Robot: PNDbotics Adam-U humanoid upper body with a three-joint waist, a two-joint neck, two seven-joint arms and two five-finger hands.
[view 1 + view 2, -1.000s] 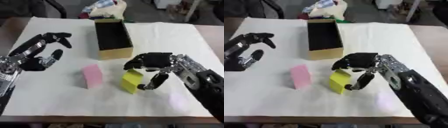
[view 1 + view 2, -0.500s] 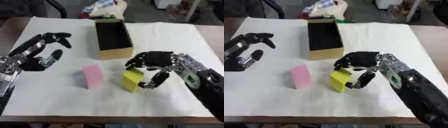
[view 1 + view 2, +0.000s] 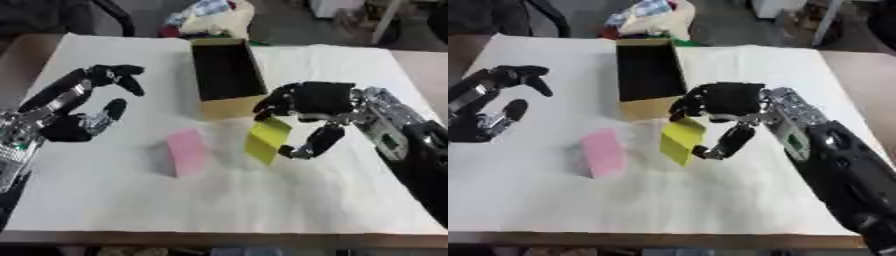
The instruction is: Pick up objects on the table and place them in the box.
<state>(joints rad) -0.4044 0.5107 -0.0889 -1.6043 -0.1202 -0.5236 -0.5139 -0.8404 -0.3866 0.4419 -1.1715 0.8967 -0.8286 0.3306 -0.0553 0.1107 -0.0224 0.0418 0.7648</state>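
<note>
Lighting's pretty even and bright, seems to come from overhead. The white table cover (image 3: 350, 200) nearly washes out toward the near side. Shadows are soft: a faint one beside the pink block (image 3: 185, 157), a dim patch under the right hand (image 3: 319, 102). The box (image 3: 226, 75) interior goes almost black. Everything's a bit soft and smeary, and the background clutter up top is blurrier still.
</note>
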